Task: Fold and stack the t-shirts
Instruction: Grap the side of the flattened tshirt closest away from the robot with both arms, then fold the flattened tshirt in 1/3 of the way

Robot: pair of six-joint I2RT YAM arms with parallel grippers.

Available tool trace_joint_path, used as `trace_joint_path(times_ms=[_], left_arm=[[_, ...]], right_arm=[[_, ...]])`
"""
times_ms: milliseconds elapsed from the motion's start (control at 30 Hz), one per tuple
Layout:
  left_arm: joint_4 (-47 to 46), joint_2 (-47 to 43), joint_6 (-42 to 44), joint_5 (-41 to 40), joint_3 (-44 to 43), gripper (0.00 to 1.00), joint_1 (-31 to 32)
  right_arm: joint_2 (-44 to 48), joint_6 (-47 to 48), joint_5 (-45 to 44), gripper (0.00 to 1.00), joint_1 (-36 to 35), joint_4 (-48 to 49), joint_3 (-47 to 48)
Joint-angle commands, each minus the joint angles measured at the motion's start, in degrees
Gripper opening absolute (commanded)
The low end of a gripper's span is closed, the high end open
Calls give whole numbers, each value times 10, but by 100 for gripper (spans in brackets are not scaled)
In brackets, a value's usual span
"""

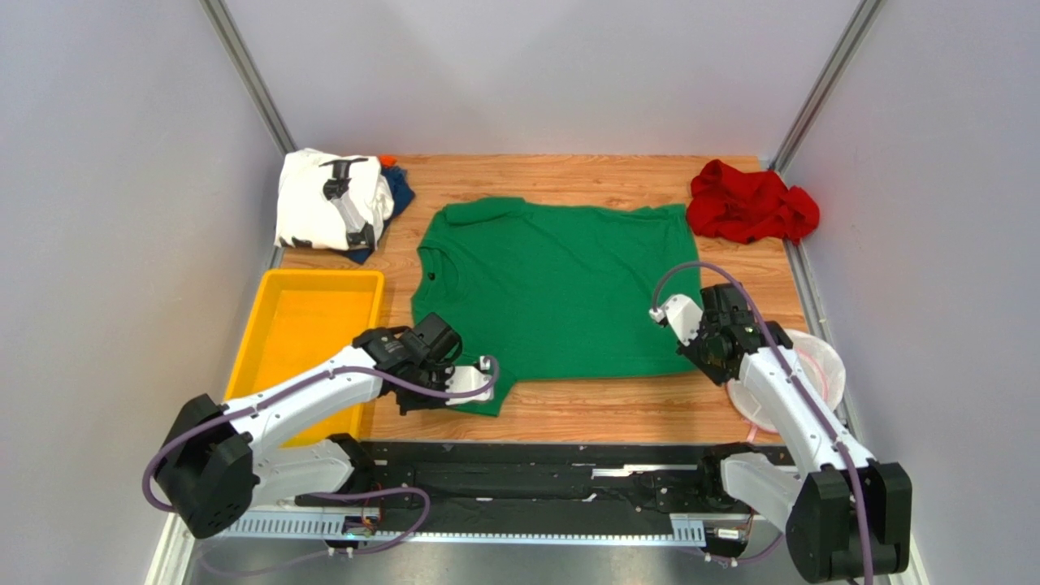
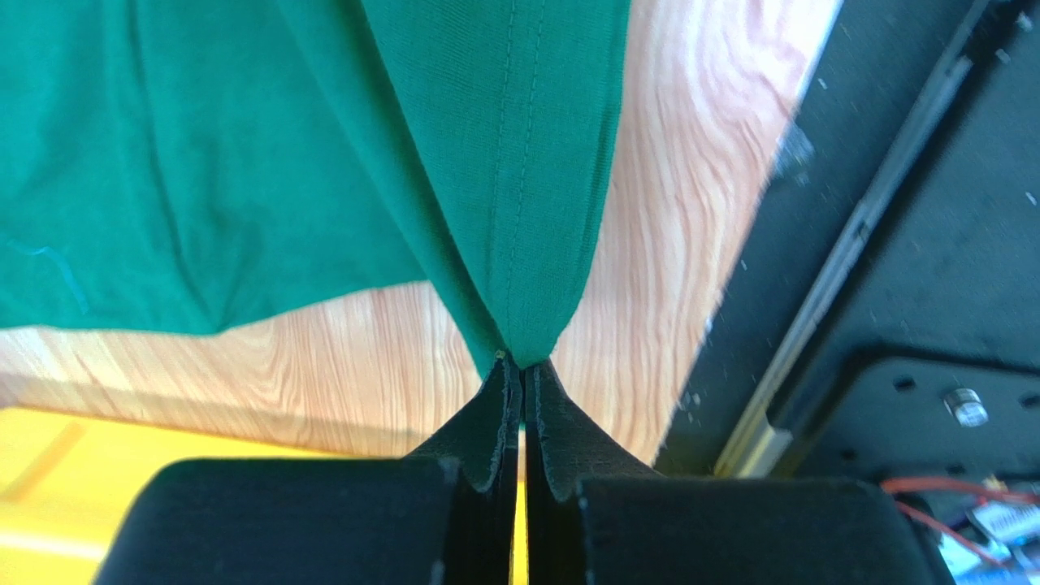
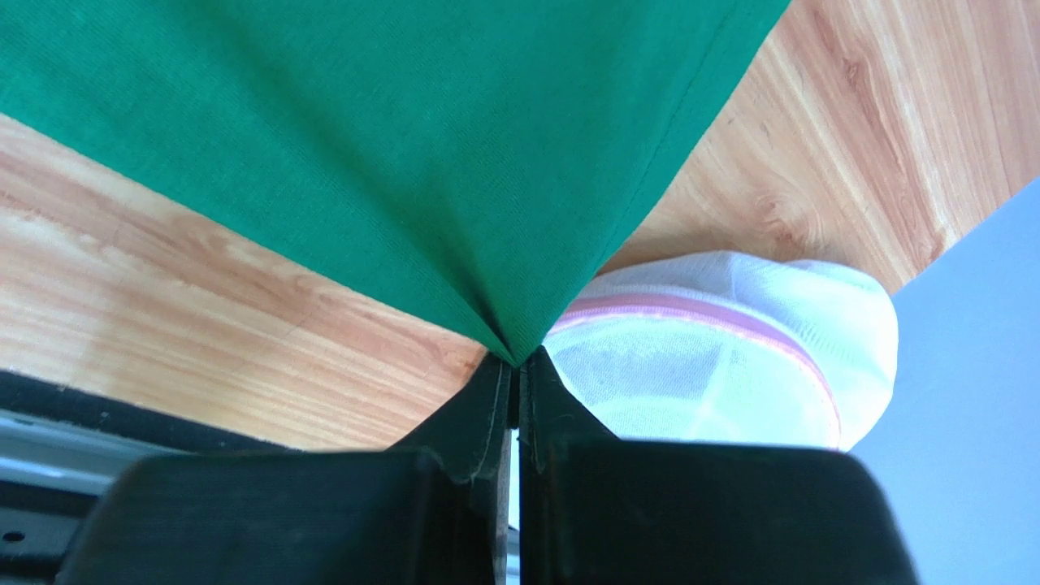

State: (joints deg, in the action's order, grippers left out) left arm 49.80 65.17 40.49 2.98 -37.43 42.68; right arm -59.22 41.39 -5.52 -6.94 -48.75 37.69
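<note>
Jaws of the left gripper (image 2: 523, 366) are pressed fully together on a point of green cloth. A stitched edge of the green t-shirt (image 1: 549, 293) runs straight into the pinch, and the fabric fans out from it in a taut fold. The right gripper (image 3: 515, 357) stands the same way, its jaws closed tight on a corner of the same shirt, with the cloth spreading away from the tips in a wide wedge.

Between the two grippers the green t-shirt lies spread nearly flat on the wooden table (image 1: 586, 414) and reaches away from both toward the far edge. Only the two pinched spots are drawn up into peaks.

Just beside the right jaws, on their outer side, sits the round white-and-pink mesh basket (image 3: 720, 354), right at the table's edge. On the outer side of the left jaws is the yellow tray (image 1: 305, 323) — close by, apart from the shirt.

Far beyond the left gripper, in the corner past the tray, a white t-shirt (image 1: 320, 195) with black print lies folded on top of a dark blue t-shirt (image 1: 397, 189). Only the blue one's edge shows. Far beyond the right gripper, in the opposite corner, the red t-shirt (image 1: 751, 205) lies crumpled — just off the green shirt's far edge.
</note>
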Motion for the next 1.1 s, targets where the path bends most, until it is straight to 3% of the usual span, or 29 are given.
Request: trace_joint_path(times_ms=[0, 167, 367, 633, 1067], left_arm=[[80, -33, 14, 13, -35, 0, 1], [120, -72, 20, 10, -52, 0, 2], [83, -54, 51, -18, -93, 0, 1], [24, 57, 104, -28, -178, 0, -12], [21, 220, 188, -22, -334, 0, -104]], right_arm=[[28, -7, -13, 0, 4, -42, 24], [36, -7, -14, 0, 4, -47, 28], [-15, -1, -12, 0, 3, -28, 61], [-98, 22, -19, 0, 4, -4, 125], [-272, 61, -24, 0, 17, 26, 246]])
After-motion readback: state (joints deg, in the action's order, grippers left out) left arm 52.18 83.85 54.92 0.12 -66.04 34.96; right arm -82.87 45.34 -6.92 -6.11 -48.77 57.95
